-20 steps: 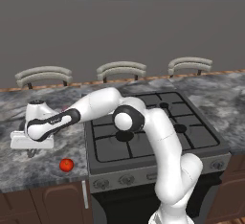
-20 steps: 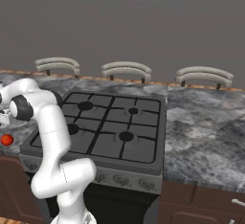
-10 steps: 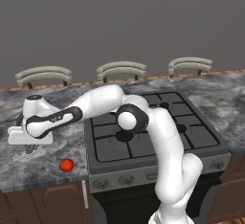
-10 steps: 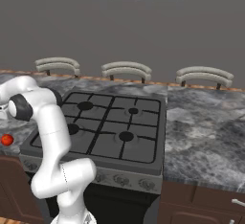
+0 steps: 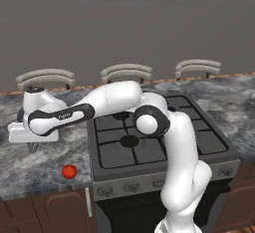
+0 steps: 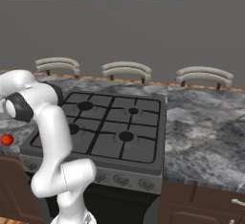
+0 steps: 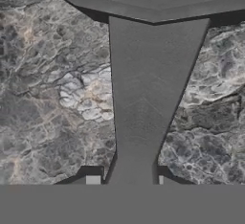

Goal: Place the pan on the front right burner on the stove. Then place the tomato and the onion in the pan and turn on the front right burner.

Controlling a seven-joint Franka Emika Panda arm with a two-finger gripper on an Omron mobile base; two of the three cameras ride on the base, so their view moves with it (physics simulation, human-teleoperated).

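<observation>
Marbled grey counter left of the stove [image 5: 164,132]. Gripper [image 7: 125,179] closed on the pan [image 7: 148,89] handle, pan body just beyond it, lifted above the counter. Tomato [image 5: 69,172] sits near the counter's front edge, apart.

A plain grey wall [image 5: 149,33] stands behind the marbled grey stone counter [image 6: 206,127], three curved chair backs [image 6: 205,76] rise beyond it, and dark brown cabinets [image 5: 45,212] sit below.
</observation>
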